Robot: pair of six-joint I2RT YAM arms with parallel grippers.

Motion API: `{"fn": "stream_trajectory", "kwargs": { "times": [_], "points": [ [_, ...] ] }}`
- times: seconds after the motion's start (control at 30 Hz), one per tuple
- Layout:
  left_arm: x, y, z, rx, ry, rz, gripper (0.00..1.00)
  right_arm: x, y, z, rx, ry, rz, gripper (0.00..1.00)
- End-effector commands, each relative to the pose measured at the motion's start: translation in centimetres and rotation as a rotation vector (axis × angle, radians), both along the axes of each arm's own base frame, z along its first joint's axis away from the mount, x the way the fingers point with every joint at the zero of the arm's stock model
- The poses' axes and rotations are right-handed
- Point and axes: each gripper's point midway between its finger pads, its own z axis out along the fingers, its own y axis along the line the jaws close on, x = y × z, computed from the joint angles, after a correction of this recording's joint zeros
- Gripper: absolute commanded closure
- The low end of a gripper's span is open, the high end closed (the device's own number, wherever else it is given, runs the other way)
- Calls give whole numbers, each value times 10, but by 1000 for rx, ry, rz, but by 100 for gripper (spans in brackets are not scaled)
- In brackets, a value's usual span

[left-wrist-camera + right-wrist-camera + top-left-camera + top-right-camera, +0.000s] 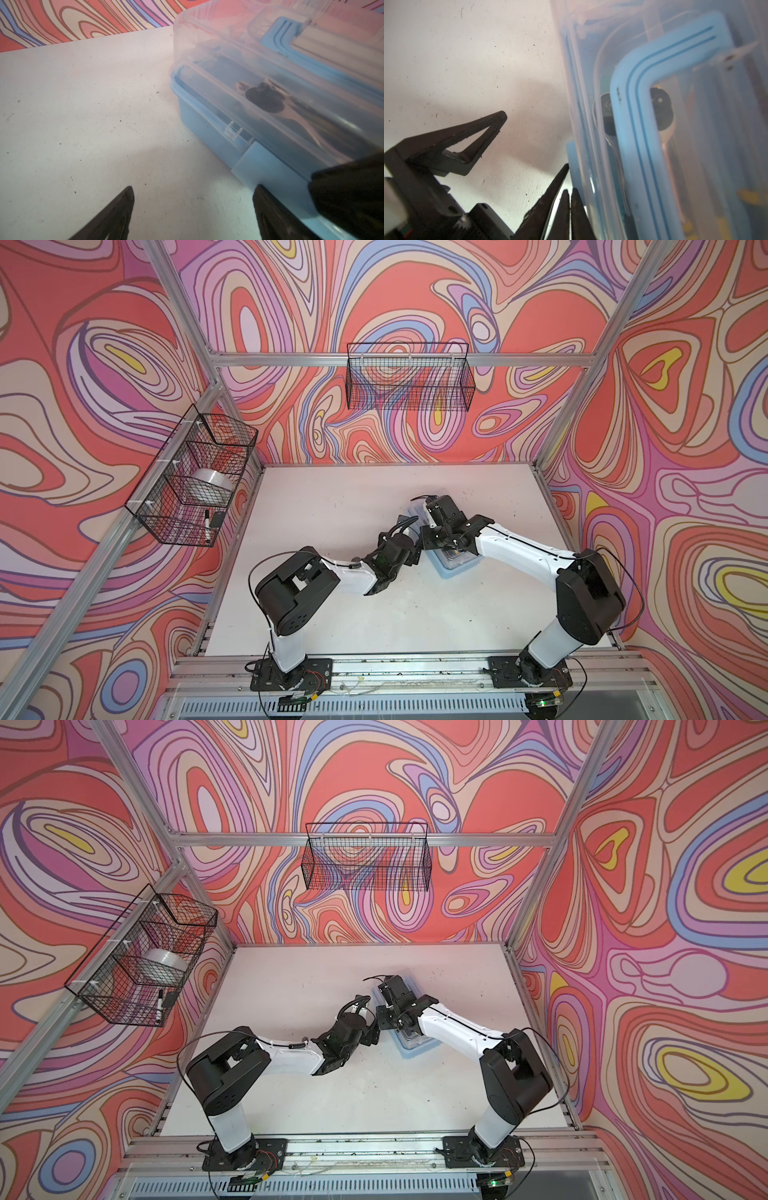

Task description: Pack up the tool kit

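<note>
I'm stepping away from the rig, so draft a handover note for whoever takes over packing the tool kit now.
Left gripper: open, empty, beside the case, near its latch.
Right gripper: shut, empty, by the clear lid's edge.
Done: tools are inside, lid is down.
Left to do: confirm the latch; I can't tell whether it is snapped.

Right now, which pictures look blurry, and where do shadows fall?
Left wrist view: the case is soft and hazy up close, its lid tinted pink by reflections; right wrist view: the handle is blurred, a shadow crossing the table; both top views: sharp and evenly lit.
</note>
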Motion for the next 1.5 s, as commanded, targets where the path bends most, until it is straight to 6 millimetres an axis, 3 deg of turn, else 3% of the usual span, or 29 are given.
{"fn": "stream_trajectory", "kwargs": {
  "times": [0.0, 0.3, 0.47, 0.8, 0.93, 1.2, 1.47],
  "points": [
    [6, -12, 19, -44, -32, -16, 10, -3, 1, 17, 36, -32, -7, 99],
    [6, -13, 20, -49, -31, -19, 10, -4, 3, 55, 116, -106, -17, 98],
    [5, -14, 22, -55, -33, -25, 10, -1, -16, 65, 57, -162, -70, 96],
    [5, -21, 26, -82, -31, -52, 11, 6, -53, 47, 13, -138, -151, 95],
    [3, -26, 27, -101, -32, -76, 11, 7, -66, 31, -4, -108, -178, 94],
    [-5, -43, 27, -146, -34, -179, 12, 0, -55, 13, 24, -49, -119, 94],
    [-15, -38, 30, -197, -46, -286, 16, 3, -70, 29, 35, -105, -137, 85]
  ]
}}
